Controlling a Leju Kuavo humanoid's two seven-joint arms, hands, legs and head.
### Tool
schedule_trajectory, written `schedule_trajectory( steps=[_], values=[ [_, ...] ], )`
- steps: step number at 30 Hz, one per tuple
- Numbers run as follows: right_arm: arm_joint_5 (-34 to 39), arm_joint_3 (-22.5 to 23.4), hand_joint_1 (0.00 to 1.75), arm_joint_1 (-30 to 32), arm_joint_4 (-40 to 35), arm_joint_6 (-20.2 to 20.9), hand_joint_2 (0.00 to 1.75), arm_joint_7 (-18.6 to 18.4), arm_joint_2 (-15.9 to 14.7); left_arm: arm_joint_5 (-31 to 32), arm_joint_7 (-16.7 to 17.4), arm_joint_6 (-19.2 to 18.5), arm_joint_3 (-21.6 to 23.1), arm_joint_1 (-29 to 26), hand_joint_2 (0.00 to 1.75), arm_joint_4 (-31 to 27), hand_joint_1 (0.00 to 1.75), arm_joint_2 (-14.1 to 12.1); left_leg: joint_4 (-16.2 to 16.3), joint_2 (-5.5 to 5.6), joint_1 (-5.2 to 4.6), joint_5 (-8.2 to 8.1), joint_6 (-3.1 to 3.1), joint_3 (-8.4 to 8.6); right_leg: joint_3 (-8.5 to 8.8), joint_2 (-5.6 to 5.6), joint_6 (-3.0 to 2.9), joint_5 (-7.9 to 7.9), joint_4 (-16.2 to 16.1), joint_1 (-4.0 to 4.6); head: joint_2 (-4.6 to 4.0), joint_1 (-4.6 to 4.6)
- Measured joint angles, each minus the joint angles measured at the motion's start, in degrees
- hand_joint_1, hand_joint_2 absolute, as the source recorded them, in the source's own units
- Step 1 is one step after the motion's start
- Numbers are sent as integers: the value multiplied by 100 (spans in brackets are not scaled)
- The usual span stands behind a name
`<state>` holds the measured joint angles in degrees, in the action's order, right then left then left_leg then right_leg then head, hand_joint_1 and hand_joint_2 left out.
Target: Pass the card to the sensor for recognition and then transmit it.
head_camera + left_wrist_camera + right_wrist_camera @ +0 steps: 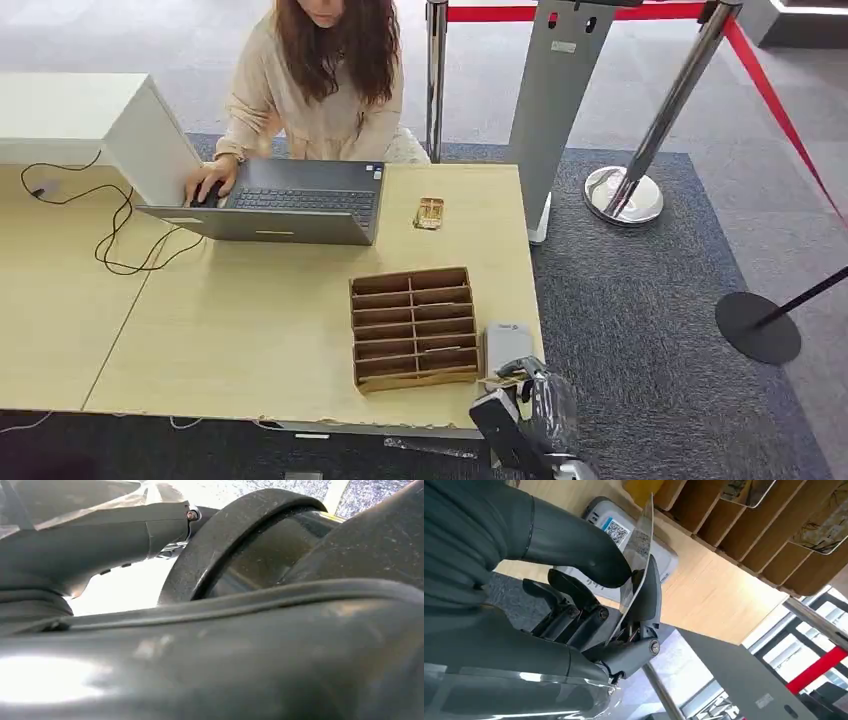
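My right hand [527, 398] hovers at the table's front right corner, just in front of the sensor [505, 346], a flat grey-white pad. In the right wrist view the thumb and a dark finger pinch a thin printed card [638, 550] by its edge. The card stands upright, close over the sensor [620, 534], which bears a QR label. Whether card and sensor touch is unclear. Part of my left hand [90, 540] appears as a grey cover in the left wrist view, with its fingers hidden.
A brown slotted card box [413, 325] stands left of the sensor, with cards in some slots [749, 490]. A person has a hand on a mouse beside a grey laptop [290, 205] at the table's far side. A small card holder [429, 213] lies near it. Barrier posts [625, 190] stand on the carpet to the right.
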<state>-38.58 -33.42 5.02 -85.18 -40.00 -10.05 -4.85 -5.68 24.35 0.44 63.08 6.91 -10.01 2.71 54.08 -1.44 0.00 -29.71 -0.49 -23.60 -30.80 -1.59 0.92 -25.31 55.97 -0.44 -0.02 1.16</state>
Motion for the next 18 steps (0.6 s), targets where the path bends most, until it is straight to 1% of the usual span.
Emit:
schedule_trajectory(
  steps=[18],
  values=[
    [-17,-15,175,2,194,-2,175,-127,2,-35,17,-2,-4,-1,0,2,0,0,0,0,0,0,0,0,0,0,0,0,0,0,0,0]
  ],
)
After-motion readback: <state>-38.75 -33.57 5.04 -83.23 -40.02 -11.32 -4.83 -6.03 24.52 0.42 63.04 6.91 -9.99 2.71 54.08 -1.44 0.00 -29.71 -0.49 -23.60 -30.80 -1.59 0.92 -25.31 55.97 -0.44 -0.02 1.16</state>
